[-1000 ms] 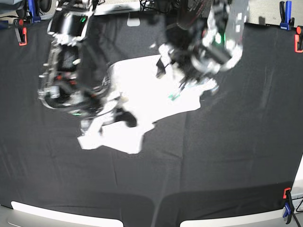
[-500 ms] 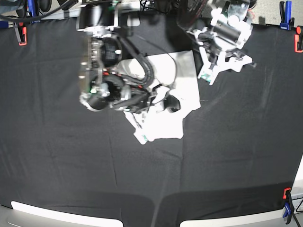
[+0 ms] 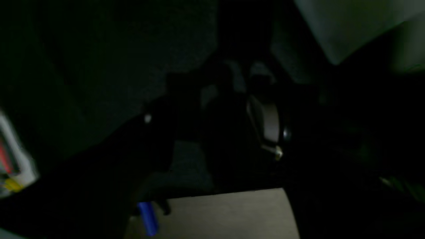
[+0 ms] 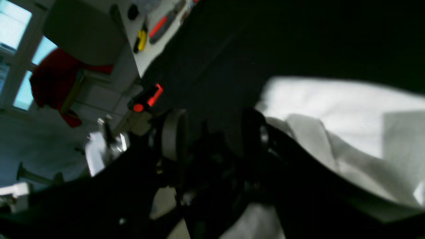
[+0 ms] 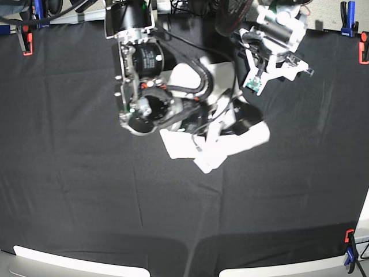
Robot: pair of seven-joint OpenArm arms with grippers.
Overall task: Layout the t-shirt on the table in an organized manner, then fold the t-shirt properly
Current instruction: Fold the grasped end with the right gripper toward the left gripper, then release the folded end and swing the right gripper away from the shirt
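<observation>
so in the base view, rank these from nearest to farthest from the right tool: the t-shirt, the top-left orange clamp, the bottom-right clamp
1. The t-shirt, directly at the right tool, mid-table.
2. The bottom-right clamp, at the near right corner.
3. The top-left orange clamp, at the table's far left edge, farthest.

The t-shirt [image 5: 222, 147] is white and lies crumpled, partly folded over itself, near the far middle of the table [image 5: 69, 190]. Its print seems hidden. The table is covered by flat black cloth.
</observation>
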